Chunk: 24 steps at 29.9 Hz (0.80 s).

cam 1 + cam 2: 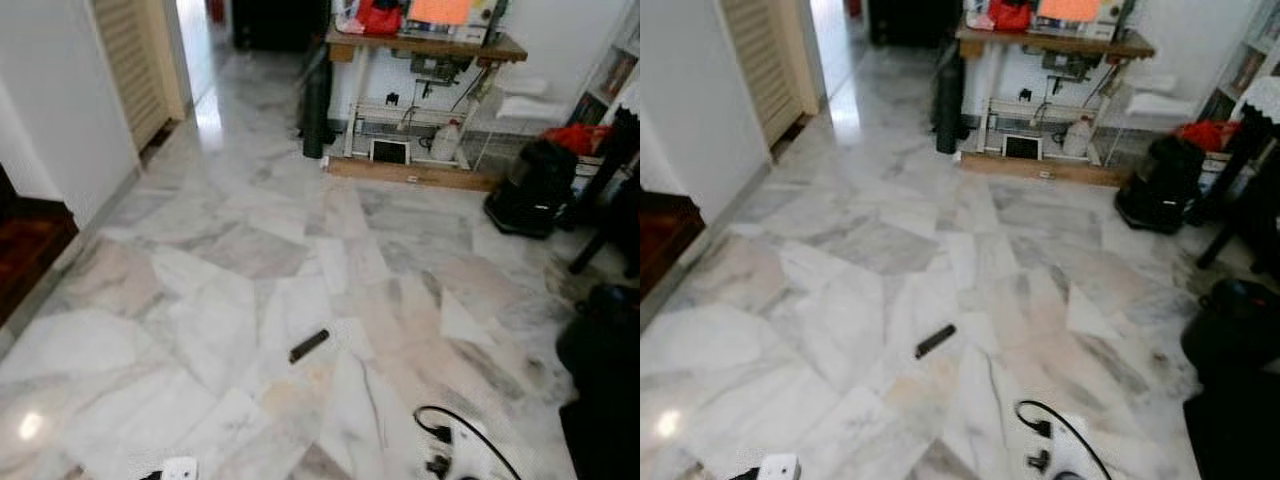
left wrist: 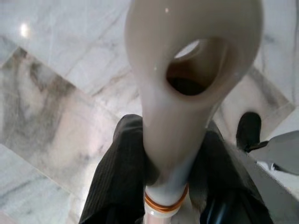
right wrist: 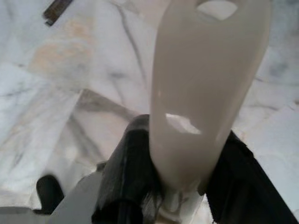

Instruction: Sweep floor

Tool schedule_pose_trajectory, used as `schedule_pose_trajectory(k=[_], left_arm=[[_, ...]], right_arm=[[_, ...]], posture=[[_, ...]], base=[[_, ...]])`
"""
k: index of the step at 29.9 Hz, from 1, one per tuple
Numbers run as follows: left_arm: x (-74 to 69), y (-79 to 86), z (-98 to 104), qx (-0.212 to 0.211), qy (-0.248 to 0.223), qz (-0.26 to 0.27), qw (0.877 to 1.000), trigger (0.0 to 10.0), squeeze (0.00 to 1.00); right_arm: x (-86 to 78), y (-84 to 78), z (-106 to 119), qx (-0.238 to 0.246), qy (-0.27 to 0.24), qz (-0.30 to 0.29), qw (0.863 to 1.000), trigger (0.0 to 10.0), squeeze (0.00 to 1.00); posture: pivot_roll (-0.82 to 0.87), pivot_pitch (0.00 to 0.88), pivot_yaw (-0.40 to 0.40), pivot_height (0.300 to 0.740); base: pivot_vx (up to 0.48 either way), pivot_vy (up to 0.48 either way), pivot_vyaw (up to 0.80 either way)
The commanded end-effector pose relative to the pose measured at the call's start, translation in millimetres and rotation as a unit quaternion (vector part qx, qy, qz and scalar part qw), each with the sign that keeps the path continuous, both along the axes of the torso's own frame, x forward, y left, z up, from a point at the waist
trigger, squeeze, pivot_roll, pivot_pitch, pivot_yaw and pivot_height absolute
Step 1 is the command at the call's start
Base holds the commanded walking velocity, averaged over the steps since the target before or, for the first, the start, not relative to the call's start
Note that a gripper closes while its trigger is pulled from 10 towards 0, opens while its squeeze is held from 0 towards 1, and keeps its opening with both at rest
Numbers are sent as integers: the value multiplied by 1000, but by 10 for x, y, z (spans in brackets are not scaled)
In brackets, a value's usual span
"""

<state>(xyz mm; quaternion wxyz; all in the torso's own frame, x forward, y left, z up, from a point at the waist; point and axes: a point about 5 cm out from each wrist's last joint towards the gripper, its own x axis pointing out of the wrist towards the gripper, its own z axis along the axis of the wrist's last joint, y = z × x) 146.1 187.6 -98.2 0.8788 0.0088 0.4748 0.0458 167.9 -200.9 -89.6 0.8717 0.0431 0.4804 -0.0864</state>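
Note:
My left gripper (image 2: 170,154) is shut on a cream plastic handle (image 2: 187,56) that has a hanging hole at its end and an orange ring near the fingers. My right gripper (image 3: 182,158) is shut on a second cream handle (image 3: 205,84) with one hanging hole. What the handles belong to is out of sight. Both point down over a white and grey marble floor (image 1: 220,260). A small flat dark object (image 1: 309,345) lies on the floor ahead of me, and it also appears in the right wrist view as the dark object (image 3: 57,9).
A cluttered wooden table (image 1: 425,45) stands at the far wall with a black cylinder (image 1: 316,110) beside it. A black bag (image 1: 530,190) and dark furniture (image 1: 605,370) line the right side. A louvred door (image 1: 130,60) and a dark wooden step (image 1: 25,250) are on the left. A black cable (image 1: 450,430) loops by my right gripper.

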Motion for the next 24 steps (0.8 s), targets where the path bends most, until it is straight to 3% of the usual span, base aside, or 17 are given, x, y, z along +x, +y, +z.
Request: schedule_pose_trajectory(k=[1, 24], left_arm=[[-1, -50, -6, -15, -1, -4, 1000, 10000, 0], [1, -53, -5, -19, -1, -3, 1000, 10000, 0]], right_arm=[[101, 118, 30, 11, -15, 10, 1000, 10000, 0], [107, 110, 34, 9, -16, 10, 1000, 10000, 0]], posture=[[-107, 14, -77, 740], [-106, 15, -78, 740]], base=[[386, 0, 0], [388, 0, 0]])
